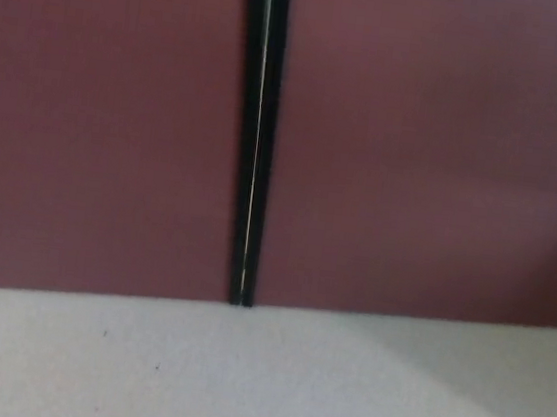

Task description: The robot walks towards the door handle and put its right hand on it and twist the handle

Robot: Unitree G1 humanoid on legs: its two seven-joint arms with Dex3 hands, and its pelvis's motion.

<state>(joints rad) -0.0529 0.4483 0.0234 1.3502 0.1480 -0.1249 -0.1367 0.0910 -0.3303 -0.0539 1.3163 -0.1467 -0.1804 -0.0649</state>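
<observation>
in the head view, two dark reddish-brown door panels are seen side by side, filling the upper part of the picture. the left door panel (103,118) and the right door panel (437,146) are separated by a narrow black vertical gap (258,136), and a thin pale line is seen running down the middle of that gap. the gap is set slightly left of the picture's centre and is ended at the bottom edge of the panels. below the panels, a pale grey floor (238,385) is shown, with a few tiny dark specks scattered on its left part. a faint darker shadow is laid diagonally across the floor toward the lower right corner. the whole picture is soft and somewhat blurred, so fine detail on the panels cannot be made out.

the door handle named in the task is not shown anywhere in this view, so its place cannot be told from here. neither robot hand is caught in the picture; the state of the fingers of the left and the right hand cannot be told, since no part of either arm is shown.
</observation>
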